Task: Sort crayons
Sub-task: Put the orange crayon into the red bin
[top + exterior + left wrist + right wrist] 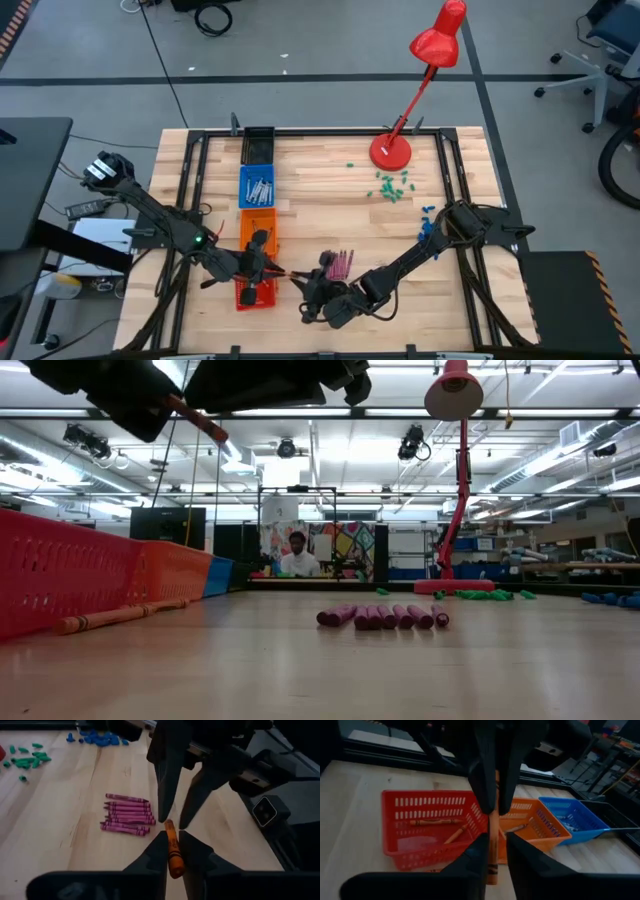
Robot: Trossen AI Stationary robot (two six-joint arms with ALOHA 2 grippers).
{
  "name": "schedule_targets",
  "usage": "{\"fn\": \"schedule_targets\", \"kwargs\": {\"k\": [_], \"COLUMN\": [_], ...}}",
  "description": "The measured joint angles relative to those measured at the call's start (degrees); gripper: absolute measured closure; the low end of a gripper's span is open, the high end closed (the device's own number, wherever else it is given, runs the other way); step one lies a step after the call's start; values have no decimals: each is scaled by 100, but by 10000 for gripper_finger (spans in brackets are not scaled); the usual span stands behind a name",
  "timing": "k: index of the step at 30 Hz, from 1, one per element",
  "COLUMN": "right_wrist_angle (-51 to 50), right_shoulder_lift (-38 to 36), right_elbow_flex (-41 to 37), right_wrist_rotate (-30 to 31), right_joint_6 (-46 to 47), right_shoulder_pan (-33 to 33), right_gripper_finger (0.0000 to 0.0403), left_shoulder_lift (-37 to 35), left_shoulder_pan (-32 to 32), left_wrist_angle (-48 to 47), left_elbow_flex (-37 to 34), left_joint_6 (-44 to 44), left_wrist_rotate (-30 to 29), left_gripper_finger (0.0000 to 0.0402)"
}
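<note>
Above the table beside the red basket [432, 827], the left tool [172, 847] clamps the orange crayon [173, 849] while the right tool [492, 857] loosens around it, evidently a handover toward sorting.

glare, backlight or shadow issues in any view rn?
High view: even light, no glare on the table. Low view: bright ceiling lights leave the arm overhead a silhouette; magenta crayons well lit. Left wrist view: orange crayon clearly lit. Right wrist view: dark left gripper masks the centre; red basket evenly lit.
</note>
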Motion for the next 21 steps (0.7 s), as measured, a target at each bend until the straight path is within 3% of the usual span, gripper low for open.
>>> {"fn": "schedule_targets", "kwargs": {"k": [5,15,21], "right_wrist_angle": [-50,-229,-258], "right_shoulder_lift": [0,0,0], "right_elbow_flex": [2,2,2], "right_wrist_rotate": [-314,-282,-261], "right_joint_6": [174,-108,-102], "right_shoulder_pan": [-21,51,40], "right_gripper_finger": [283,260,260], "left_shoulder_lift": [0,0,-65], "left_shoulder_pan": [2,0,0], "left_wrist_angle": [-298,-1158,-1294], "left_elbow_flex": [0,0,0], "left_joint_6": [-380,-1891,-2045], "left_wrist_rotate": [191,2128,2262], "left_gripper_finger": [355,356,356]}}
